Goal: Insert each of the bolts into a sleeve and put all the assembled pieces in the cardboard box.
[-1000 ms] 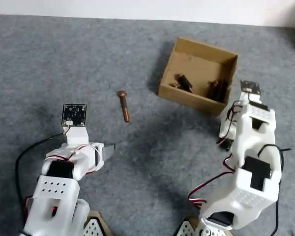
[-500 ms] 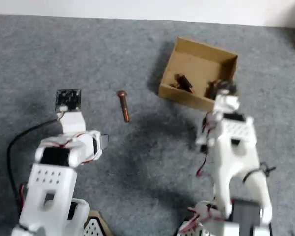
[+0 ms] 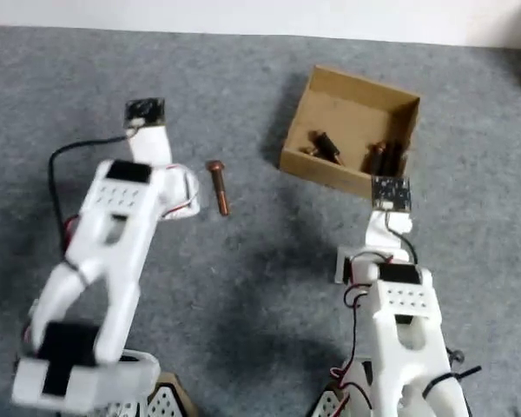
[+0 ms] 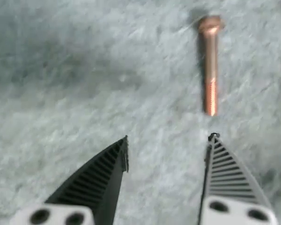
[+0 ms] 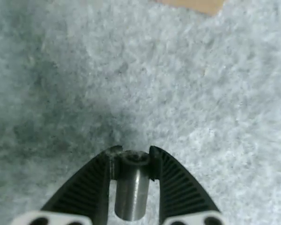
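**One copper bolt (image 4: pixel 209 65) loose, one metal sleeve (image 5: pixel 130 192) gripped**

The cardboard box (image 3: pixel 324 172) holds assembled pieces (image 3: pixel 326 145). My left gripper (image 4: pixel 169 137) hangs spread over the carpet (image 4: pixel 61 70), with the bolt lying just beyond its tips, to one side. My right gripper (image 5: pixel 133 151) clamps the sleeve. Closing off-centre, I judge, could roll the bolt away.
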Available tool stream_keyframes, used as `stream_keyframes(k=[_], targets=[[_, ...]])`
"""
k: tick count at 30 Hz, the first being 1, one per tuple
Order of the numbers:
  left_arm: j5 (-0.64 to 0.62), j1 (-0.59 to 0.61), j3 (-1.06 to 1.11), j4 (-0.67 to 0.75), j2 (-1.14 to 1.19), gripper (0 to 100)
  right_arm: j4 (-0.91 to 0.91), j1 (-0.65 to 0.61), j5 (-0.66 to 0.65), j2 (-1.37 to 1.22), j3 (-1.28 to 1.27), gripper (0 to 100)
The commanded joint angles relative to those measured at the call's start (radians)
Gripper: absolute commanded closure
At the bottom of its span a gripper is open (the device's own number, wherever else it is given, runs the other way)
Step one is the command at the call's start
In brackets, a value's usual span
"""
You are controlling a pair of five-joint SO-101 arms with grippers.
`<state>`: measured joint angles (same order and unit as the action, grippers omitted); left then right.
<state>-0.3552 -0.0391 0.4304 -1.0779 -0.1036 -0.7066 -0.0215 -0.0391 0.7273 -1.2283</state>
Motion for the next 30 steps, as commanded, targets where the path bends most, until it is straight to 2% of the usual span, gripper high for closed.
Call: stream_keyframes(k=[1, 13, 23, 25, 28, 29, 30], targets=[[-0.043, -0.061, -0.168, -0.005, 0.116, 74, 0.03, -0.008, 0.002, 0.038, -0.007, 99.2], [-0.146, -0.088, -0.533, -0.006, 0.564, 74, 0.031, -0.01, -0.028, 0.038, -0.005, 99.2], [-0.204, -0.068, -0.69, -0.1, 0.754, 75, 0.07, -0.025, -0.032, 0.059, -0.015, 99.2], [-0.203, -0.068, -0.69, -0.1, 0.768, 79, 0.065, -0.025, -0.031, 0.116, -0.028, 99.2], [-0.196, -0.07, -0.691, -0.092, 0.769, 97, 0.058, -0.025, -0.031, 0.254, -0.107, 99.2], [-0.195, -0.07, -0.691, -0.092, 0.769, 100, 0.05, -0.025, -0.031, 0.314, -0.131, 99.2], [-0.189, -0.07, -0.691, -0.092, 0.769, 98, 0.041, -0.025, -0.031, 0.378, -0.156, 99.2]])
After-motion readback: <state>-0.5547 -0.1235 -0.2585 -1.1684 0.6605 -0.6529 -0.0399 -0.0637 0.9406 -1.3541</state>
